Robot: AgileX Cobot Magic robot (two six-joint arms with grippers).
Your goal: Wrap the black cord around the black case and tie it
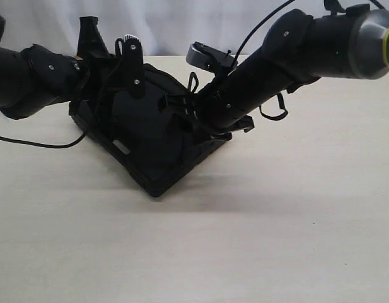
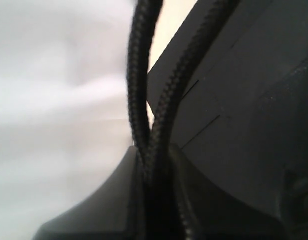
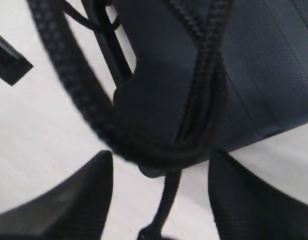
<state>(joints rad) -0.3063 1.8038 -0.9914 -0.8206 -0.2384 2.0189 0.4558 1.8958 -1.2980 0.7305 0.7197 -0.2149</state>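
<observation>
The black case (image 1: 150, 145) lies tilted on the beige table, one corner pointing to the front. My left gripper (image 1: 133, 74) hangs over its far left part. In the left wrist view that gripper (image 2: 156, 167) is shut on two strands of the black braided cord (image 2: 144, 90), with the case (image 2: 243, 100) just behind. My right gripper (image 1: 176, 104) reaches down onto the case's top. In the right wrist view it (image 3: 160, 170) stands open. The cord (image 3: 158, 152) hangs in a loose loop in front of the case (image 3: 158, 75), and one strand runs down between the fingers (image 3: 74, 200).
The beige table (image 1: 276, 227) spreads out to the front and right of the case. A thin black line (image 1: 36, 144) trails over the table to the left; I cannot tell whether it is cord or cable. A white backdrop stands behind the table.
</observation>
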